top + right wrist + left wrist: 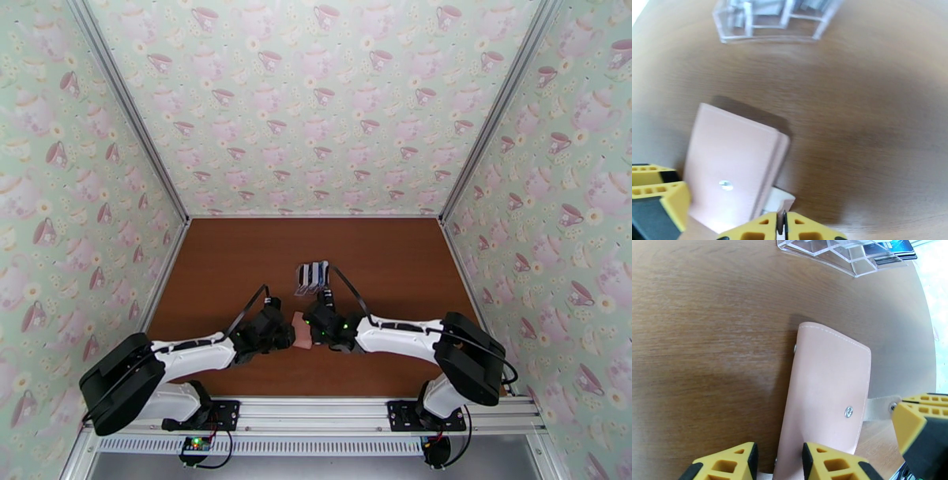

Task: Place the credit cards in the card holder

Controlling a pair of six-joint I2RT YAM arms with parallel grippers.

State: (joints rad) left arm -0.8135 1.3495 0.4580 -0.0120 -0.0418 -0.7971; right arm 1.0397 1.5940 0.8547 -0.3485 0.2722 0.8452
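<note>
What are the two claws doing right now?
Left gripper: straddles an edge of the pink wallet; grip cannot be told.
Right gripper: closed on its snap tab.

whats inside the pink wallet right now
Not visible: the card holder is folded shut, its pink cover hiding the pockets and anything in them. Its unfastened snap tab sticks out at the side, pinched by the right end effector.
</note>
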